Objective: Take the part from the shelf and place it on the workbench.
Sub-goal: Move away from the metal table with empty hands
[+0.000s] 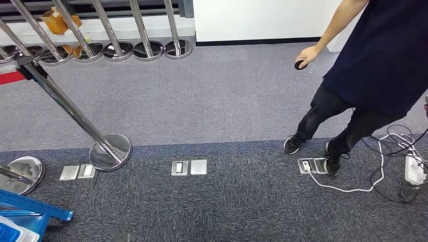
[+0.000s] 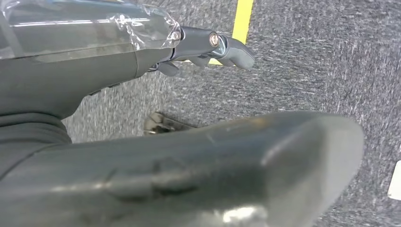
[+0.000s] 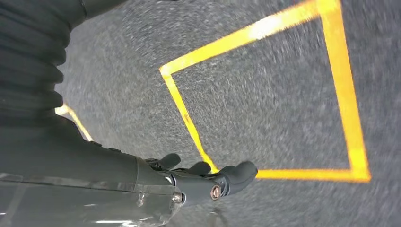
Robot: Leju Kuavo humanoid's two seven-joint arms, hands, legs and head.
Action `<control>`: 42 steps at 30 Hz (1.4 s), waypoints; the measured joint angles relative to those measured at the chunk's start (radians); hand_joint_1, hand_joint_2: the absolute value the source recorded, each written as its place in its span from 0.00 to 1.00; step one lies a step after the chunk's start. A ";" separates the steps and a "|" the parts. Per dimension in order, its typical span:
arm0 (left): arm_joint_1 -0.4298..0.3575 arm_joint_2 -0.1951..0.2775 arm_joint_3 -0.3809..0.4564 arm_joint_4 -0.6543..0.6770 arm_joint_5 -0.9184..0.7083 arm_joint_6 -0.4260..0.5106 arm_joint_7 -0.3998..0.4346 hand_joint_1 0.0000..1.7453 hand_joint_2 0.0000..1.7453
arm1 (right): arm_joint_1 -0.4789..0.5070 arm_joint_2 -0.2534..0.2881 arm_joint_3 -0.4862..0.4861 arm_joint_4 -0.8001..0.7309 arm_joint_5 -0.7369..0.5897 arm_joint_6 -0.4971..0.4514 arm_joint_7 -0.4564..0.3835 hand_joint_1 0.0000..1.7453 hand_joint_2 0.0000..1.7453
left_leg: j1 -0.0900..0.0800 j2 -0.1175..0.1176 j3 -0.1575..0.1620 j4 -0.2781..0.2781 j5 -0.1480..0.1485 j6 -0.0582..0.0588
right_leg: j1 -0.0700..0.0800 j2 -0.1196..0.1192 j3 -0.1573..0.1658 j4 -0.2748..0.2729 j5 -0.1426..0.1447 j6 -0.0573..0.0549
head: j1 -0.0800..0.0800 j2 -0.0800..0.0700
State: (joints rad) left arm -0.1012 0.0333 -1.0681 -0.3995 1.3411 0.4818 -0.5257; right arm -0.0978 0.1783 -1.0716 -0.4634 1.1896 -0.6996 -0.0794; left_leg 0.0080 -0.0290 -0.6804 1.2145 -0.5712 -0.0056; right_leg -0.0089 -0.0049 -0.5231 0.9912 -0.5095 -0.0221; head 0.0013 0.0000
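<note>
The person (image 1: 373,65) at the right of the head view is cut off at the upper edge, so only an arm, a dark top, dark trousers and dark shoes show; the hand (image 1: 306,55) holds a small dark round object (image 1: 300,64) that is too small to identify. The blue shelf (image 1: 30,214) is cut off at the lower left corner of that view, with just a perforated beam and the pale rim of a bin (image 1: 12,232) showing, and what the bin holds is hidden. I cannot make out the part in any view.

In the left wrist view a large blurred grey thumb (image 2: 265,165) covers the lower half and hides much of the carpet behind it. The left hand (image 2: 208,47) hangs over the floor, its darker fingers (image 2: 236,52) slightly curled and apart, with nothing in them. The right hand (image 3: 208,177) hangs likewise, fingers loosely spread and bare, above a square of yellow tape (image 3: 340,94) on the floor.

The floor is grey carpet (image 1: 212,101), lighter beyond the nearest chrome stanchion (image 1: 108,148) and darker in front of it. Metal floor boxes (image 1: 189,167) lie to the right of that stanchion's base, and another pair (image 1: 76,172) just to its left. More stanchion bases (image 1: 146,49) line the far wall behind it, beside an orange carton (image 1: 59,21). White and black cables (image 1: 383,161) and a white power strip (image 1: 415,169) lie by the person's feet, well to the right of the stanchion.
</note>
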 joint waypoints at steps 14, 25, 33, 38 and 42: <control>-0.002 0.007 -0.015 -0.008 -0.001 0.003 -0.001 0.00 0.00 | -0.031 -0.008 0.017 0.184 0.084 0.000 0.043 0.00 1.00 | 0.001 0.040 0.114 -0.209 0.091 0.037 | 0.003 -0.034 -0.019 0.111 -0.099 0.043 | -0.001 0.000; -0.017 0.008 -0.035 -0.011 -0.007 0.000 0.014 0.00 0.00 | -0.025 -0.024 0.017 0.222 0.075 -0.001 0.011 0.00 1.00 | 0.003 -0.097 0.102 -0.190 0.087 0.013 | -0.006 0.081 -0.013 0.028 -0.016 0.032 | 0.023 0.000; -0.024 0.009 -0.051 -0.012 -0.012 -0.009 0.017 0.00 0.00 | -0.023 -0.030 0.017 0.231 0.070 -0.001 0.009 0.00 1.00 | 0.005 0.017 -0.025 0.091 -0.043 -0.014 | 0.001 -0.034 -0.003 0.012 -0.012 0.000 | -0.016 0.000; -0.026 0.010 -0.053 -0.012 -0.011 -0.011 0.018 0.00 0.00 | -0.028 -0.032 0.017 0.241 0.073 -0.001 0.021 0.00 1.00 | -0.008 0.084 0.111 -0.174 0.074 0.006 | 0.006 -0.088 0.013 0.015 -0.028 0.012 | -0.028 0.000; -0.025 0.010 -0.054 -0.012 -0.011 -0.013 0.018 0.00 0.00 | -0.034 -0.033 0.017 0.248 0.077 -0.001 0.029 0.00 1.00 | -0.011 0.061 0.117 -0.202 0.079 0.027 | 0.006 -0.100 0.021 0.018 -0.041 0.032 | -0.020 0.000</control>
State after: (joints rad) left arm -0.1258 0.0431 -1.1217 -0.4114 1.3304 0.4690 -0.5077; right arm -0.1318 0.1451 -1.0548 -0.2153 1.2667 -0.7009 -0.0503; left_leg -0.0028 0.0317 -0.5634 1.0126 -0.4921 0.0215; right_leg -0.0028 -0.1046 -0.5019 1.0095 -0.5506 0.0095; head -0.0187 0.0000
